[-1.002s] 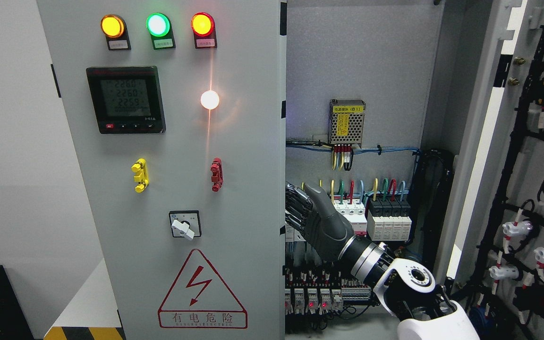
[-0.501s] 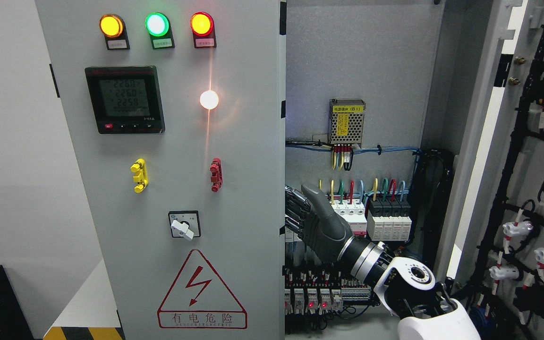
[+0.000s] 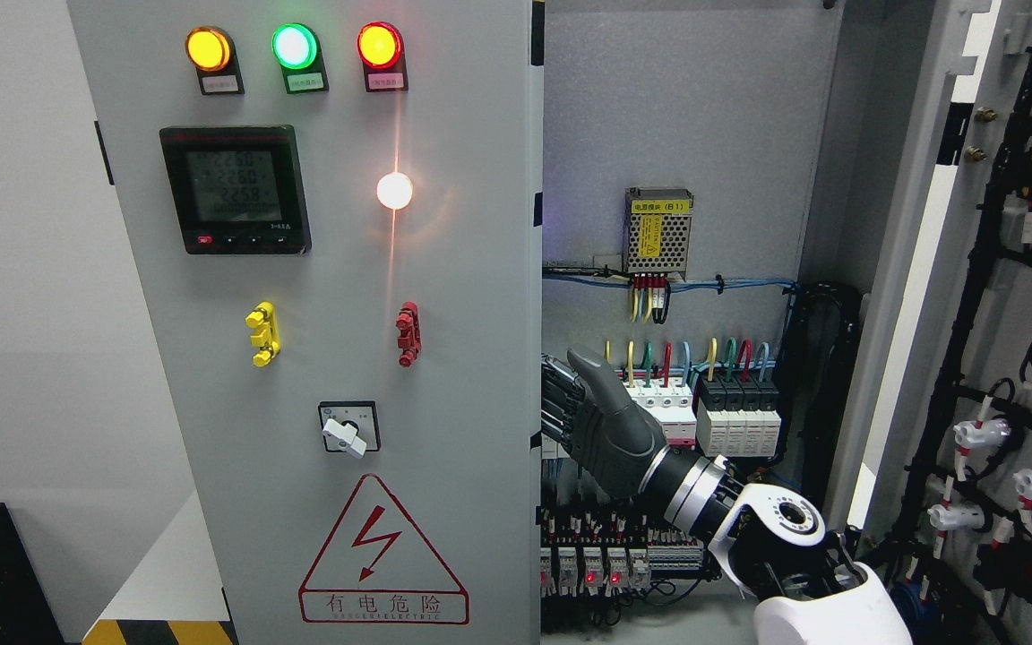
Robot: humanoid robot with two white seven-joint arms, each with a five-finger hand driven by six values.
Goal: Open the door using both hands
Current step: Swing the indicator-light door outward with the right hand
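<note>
Grey cabinet interior (image 3: 677, 116) fills the background. Nearest, at five o'clock, the right hand (image 3: 592, 417) reaches in, fingers (image 3: 555, 394) hooked behind the left door (image 3: 444, 358)'s edge. Farther, at three o'clock, the right door (image 3: 1018, 313) stands swung open.

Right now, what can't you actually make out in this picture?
Head view only:
- Right hand's fingertips: hidden behind the left door's edge, so any grip is unclear.
- Left hand: out of frame.
- Meter digits: washed out, unreadable.
- Labels under the three lamps: too small.
- Right door: cut off by the right edge.
</note>
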